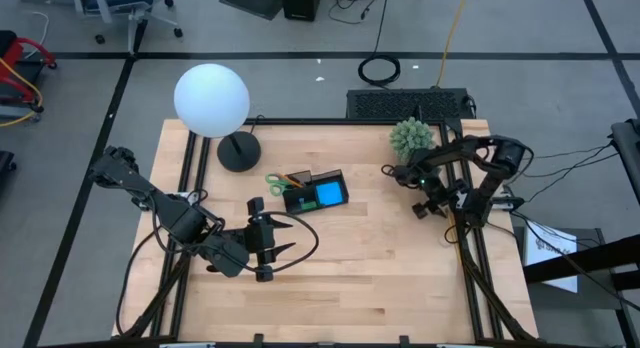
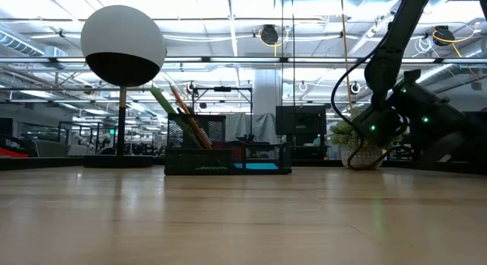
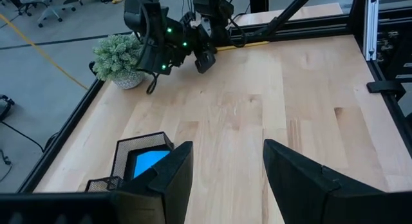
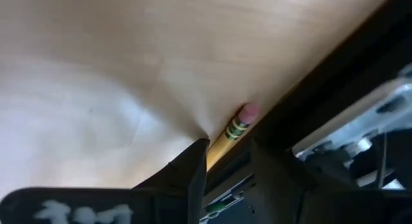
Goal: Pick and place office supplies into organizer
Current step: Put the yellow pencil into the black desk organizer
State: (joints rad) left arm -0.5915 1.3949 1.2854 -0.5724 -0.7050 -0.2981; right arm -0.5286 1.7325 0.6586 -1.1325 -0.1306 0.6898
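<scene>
The black organizer [image 1: 318,178] stands mid-table and holds the blue sticky pad [image 1: 328,196], green-handled scissors [image 1: 275,181] and upright pencils [image 2: 186,113]. A yellow pencil [image 4: 235,129] with a pink eraser lies on the wood right beside the dark rail at the table's right edge. My right gripper [image 4: 228,150] [image 1: 432,206] is low over it, pointing steeply down, open, one finger on each side of the pencil. My left gripper [image 1: 290,236] [image 3: 225,153] hangs open above the table, near-left of the organizer, with nothing between its fingers. My right gripper comes at the pencil's eraser end [image 4: 239,124] slanting from above, its fingers straddling the shaft. One finger [image 4: 193,163] shows right against the pencil; whether it touches I cannot tell. The pencil lies flat on the table by the rail.
A lamp with a white globe [image 1: 212,100] and round black base [image 1: 238,151] stands at the far left. A green spiky plant [image 1: 412,138] sits at the far right, close behind my right arm. The dark frame rail [image 4: 309,114] borders the pencil. Bare wood lies along the near side.
</scene>
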